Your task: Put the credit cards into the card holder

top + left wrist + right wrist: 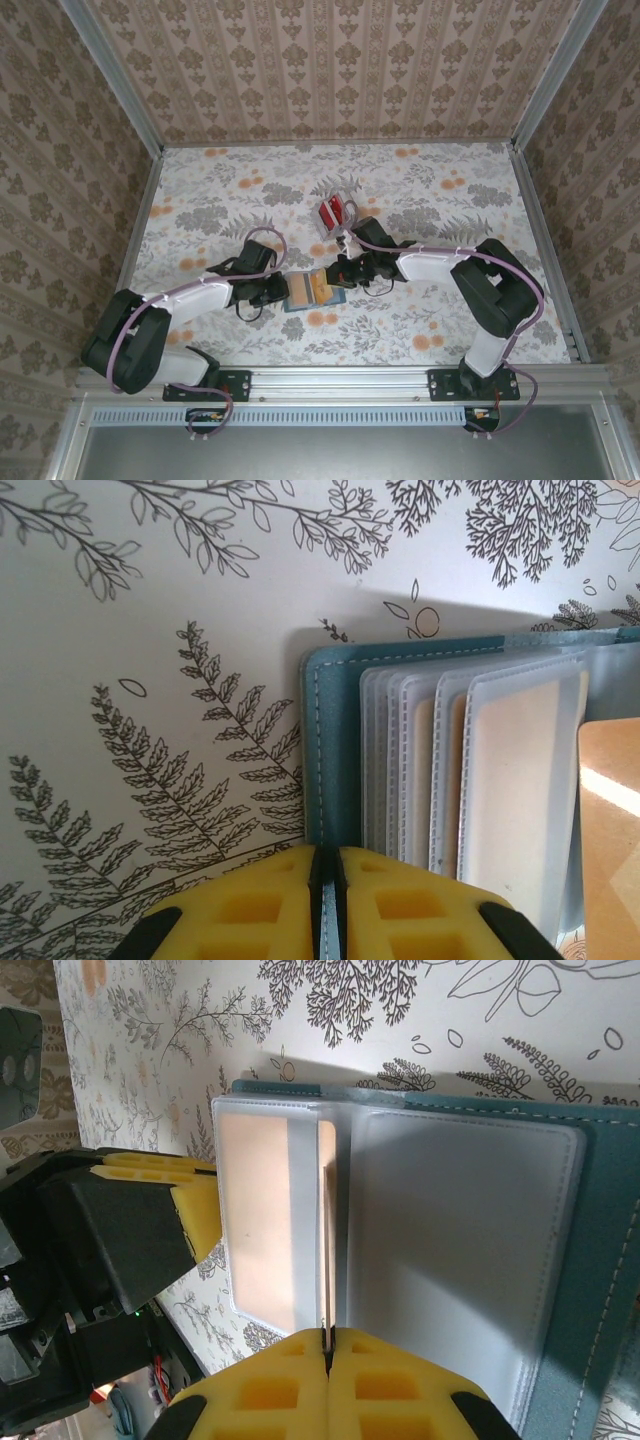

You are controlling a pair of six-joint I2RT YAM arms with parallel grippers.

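The left gripper (pixel 323 865) pinches the card holder (pixel 335 740) by its cover, the right gripper (pixel 327 1350) nips one upright credit card (pixel 327 1230), and the other credit cards (pixel 331 213) lie on the table (pixel 480 200) beyond the holder, nearer the right arm

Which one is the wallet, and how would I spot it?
Look at the flowery table, just nearer than its middle, between the left arm and right arm. The wallet lies open there. It is teal with tan pockets, while the cards behind it are red.
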